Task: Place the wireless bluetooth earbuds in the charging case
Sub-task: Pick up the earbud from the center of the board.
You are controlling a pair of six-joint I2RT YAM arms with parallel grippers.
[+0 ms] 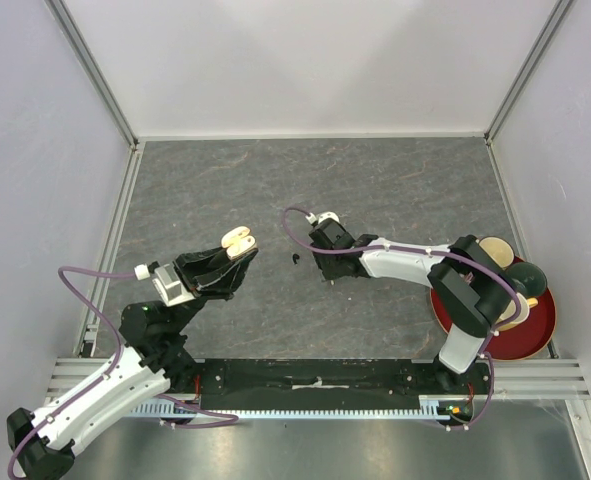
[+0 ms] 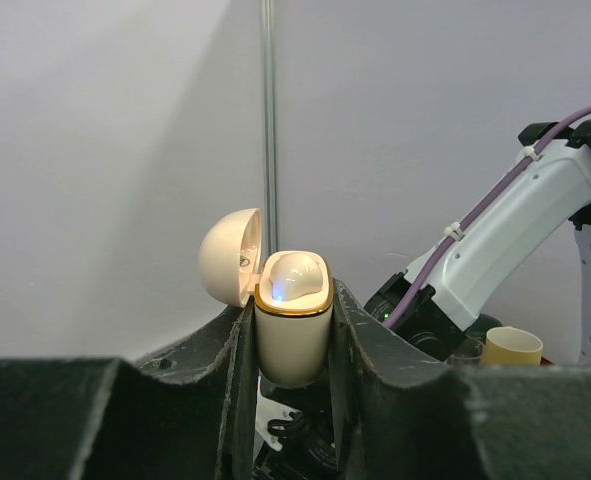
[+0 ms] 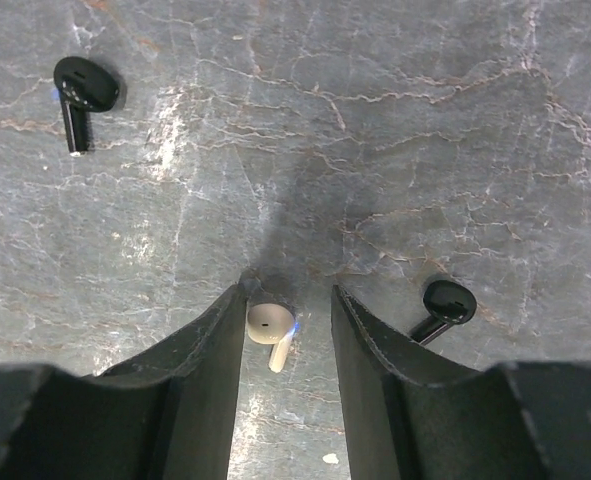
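Closest in the left wrist view, the left gripper (image 2: 293, 300) was clenched on the case (image 2: 293, 345), one dark finger pressed against each side of its cream body. The case stood upright, held off the table, with a gold rim around its mouth. Its lid (image 2: 230, 257) was swung open to one side. One cream earbud (image 2: 295, 277) sat in the mouth, and a small blue light glowed on it. From above, this gripper (image 1: 233, 250) hung over the left half of the table (image 1: 225, 180), pointing toward the middle.

The right gripper (image 3: 287, 295) was down at the table near the centre, with its jaws apart. A loose cream earbud (image 3: 268, 328) lay flat on the grey marbled surface between the fingers (image 3: 205, 350). It lay close against one finger, with a clear gap to the other, and its stem pointed back toward the wrist. It also showed a faint blue light. It was not pinched.

Two black earbuds lay on the table. The far black earbud (image 3: 83, 92) was well apart from the fingers, toward the case side. The near black earbud (image 3: 443, 305) lay just beside the outer face of the other finger.

At the table's right edge sat a red tray (image 1: 547, 325) holding a cream cup (image 1: 493, 250) and some dark pieces, partly hidden by the right arm.
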